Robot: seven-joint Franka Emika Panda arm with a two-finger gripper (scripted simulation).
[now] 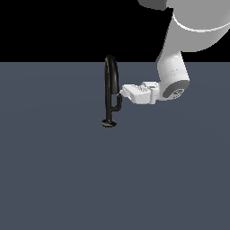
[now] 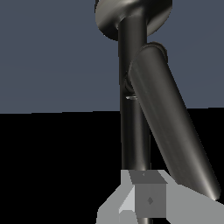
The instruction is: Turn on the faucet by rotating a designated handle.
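The faucet [image 1: 109, 85] is a slim glossy black arched tube standing on a small round base [image 1: 108, 122] on the grey floor. Its handle [image 1: 118, 102], a short black bar, branches from the stem by an elbow on the exterior view's right. My gripper [image 1: 121, 93] comes in level from that side, fingertips against the top of the handle. In the wrist view the stem [image 2: 133, 127] and the thick handle bar [image 2: 173, 131] fill the picture, with the base [image 2: 109, 19] beyond. The gripper [image 2: 146, 199] looks shut, holding nothing, its tips close to stem and bar.
A flat dark grey floor [image 1: 58, 170] surrounds the faucet. The white arm [image 1: 173, 72] reaches down from the exterior view's upper right.
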